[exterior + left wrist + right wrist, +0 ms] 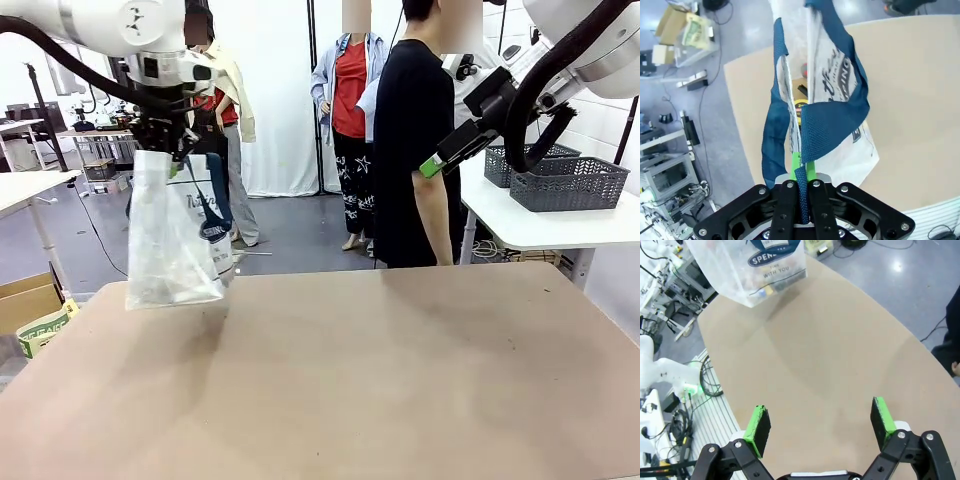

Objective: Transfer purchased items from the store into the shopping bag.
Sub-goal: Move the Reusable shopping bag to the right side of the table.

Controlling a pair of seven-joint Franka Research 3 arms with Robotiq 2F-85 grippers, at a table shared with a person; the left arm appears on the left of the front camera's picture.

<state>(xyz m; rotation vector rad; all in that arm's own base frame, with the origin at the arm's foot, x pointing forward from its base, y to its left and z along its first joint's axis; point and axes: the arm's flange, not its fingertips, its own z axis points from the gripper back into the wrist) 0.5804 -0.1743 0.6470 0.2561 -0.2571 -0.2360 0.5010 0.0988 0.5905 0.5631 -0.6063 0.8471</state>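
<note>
Above the tan worktop (400, 380), toward ten o'clock in the front view, the left pincer (172, 150) is pressed together on a navy strap handle (827, 127) of the shopping bag (172, 240). That translucent white bag hangs from it with its bottom corner near the worktop's far left edge. Looking down the left wrist, small packaged items (801, 97), one partly yellow, lie inside the bag's mouth. At two o'clock the right pincer (447, 152) is raised beside a person in black (415, 140), its green pads (758, 429) spread wide, nothing between them. Grey lattice baskets (568, 183) sit on a white side table (560, 225) at three o'clock.
</note>
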